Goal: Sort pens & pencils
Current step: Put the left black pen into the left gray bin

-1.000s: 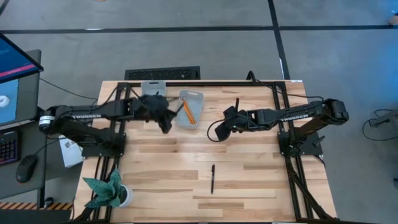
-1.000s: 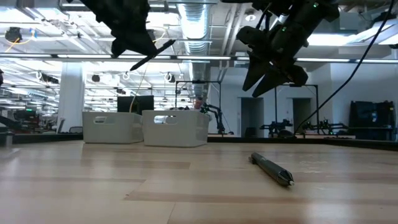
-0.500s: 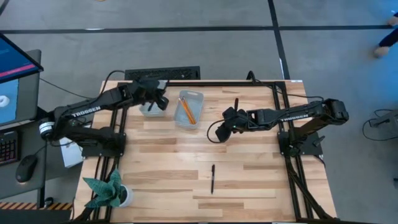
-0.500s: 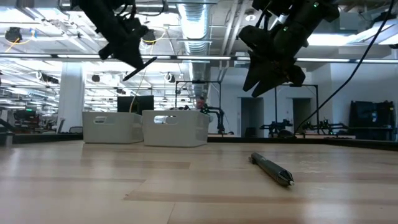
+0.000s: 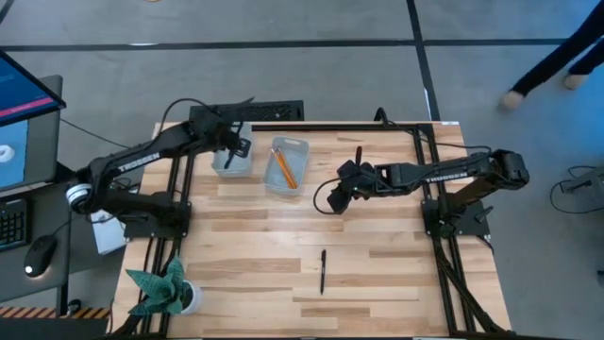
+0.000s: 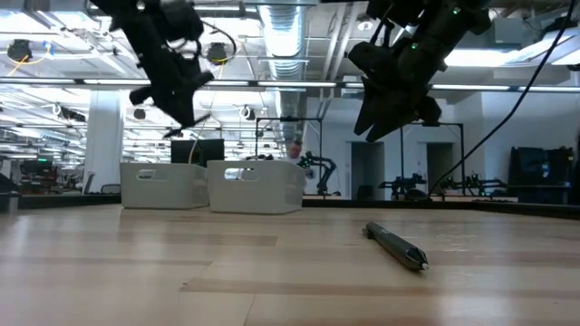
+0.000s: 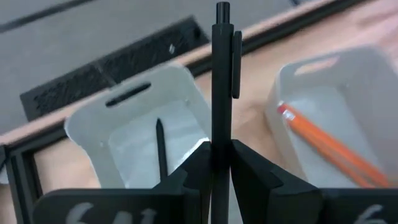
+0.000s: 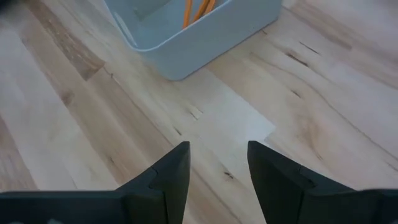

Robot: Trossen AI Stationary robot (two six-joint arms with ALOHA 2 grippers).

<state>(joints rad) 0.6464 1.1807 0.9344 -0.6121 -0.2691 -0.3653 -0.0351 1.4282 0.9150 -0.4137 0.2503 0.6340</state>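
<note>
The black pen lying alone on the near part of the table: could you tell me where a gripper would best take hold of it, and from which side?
Grip the pen around mid-barrel, coming straight down from above. It lies flat on the bare table, nothing beside it, so fingers can straddle its thin barrel across its length. The right gripper, open and empty, looks better placed; the left gripper holds another pen over the bin.

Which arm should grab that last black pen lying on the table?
Right. Its claw is open and empty, nearer the loose pen; the left claw holds another pen over its bin.
</note>
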